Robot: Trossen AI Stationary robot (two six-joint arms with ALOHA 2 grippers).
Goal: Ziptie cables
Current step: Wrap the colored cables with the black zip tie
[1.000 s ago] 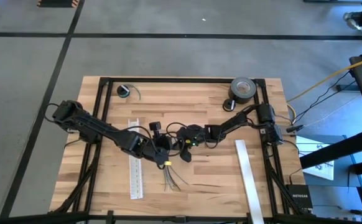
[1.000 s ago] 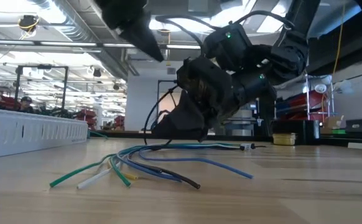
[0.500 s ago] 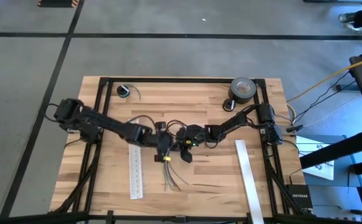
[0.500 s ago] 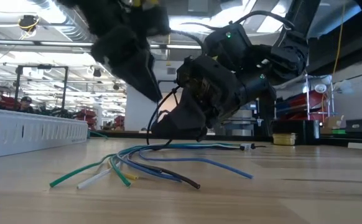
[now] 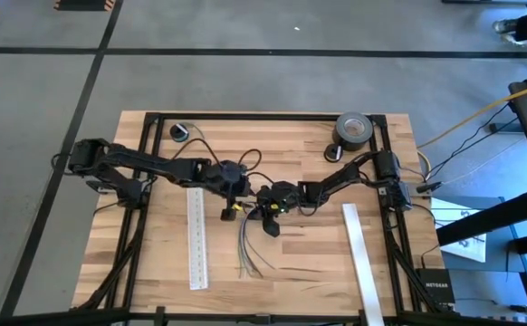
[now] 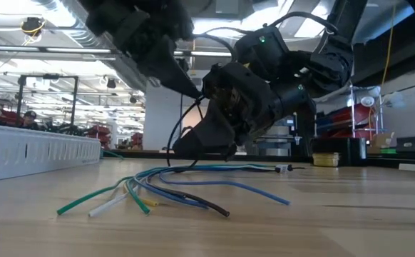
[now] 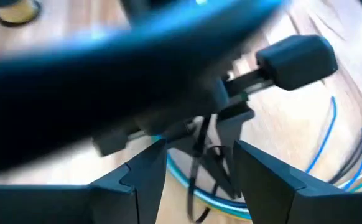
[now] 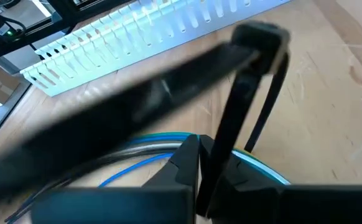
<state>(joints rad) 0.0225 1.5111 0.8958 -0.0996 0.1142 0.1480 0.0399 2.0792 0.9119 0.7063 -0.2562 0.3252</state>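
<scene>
The cables point(image 5: 248, 249) lie on the table and fan out toward its near edge; the low view shows them point(image 6: 179, 189) as blue, green and pale strands. My right gripper point(image 5: 265, 213) sits low over their far end, shut on a black ziptie point(image 8: 243, 93). My left gripper point(image 5: 242, 201) hangs just left of it, tilted down and open. In the left wrist view its fingers point(image 7: 143, 180) stand on either side of the ziptie's strap point(image 7: 199, 158) and the cables point(image 7: 336, 155). I cannot tell whether they touch the strap. My right gripper pinches the ziptie's strap point(image 8: 217, 152) between its two shut fingers, slanting down from the table's right. The strap rises from the fingers to the ziptie's head point(image 8: 259, 37). A thinner strand runs back down from the head. The cables point(image 8: 137, 149) pass under the fingers.
A white slotted strip point(image 5: 197, 240) lies left of the cables and another point(image 5: 361, 258) lies at the right. A grey tape roll point(image 5: 354, 129) and a small coil point(image 5: 181, 133) sit near the far edge. Bare wood shows near the front edge.
My left gripper has come down a little beside my right gripper, and has turned about. My right gripper and the cables have kept still.
</scene>
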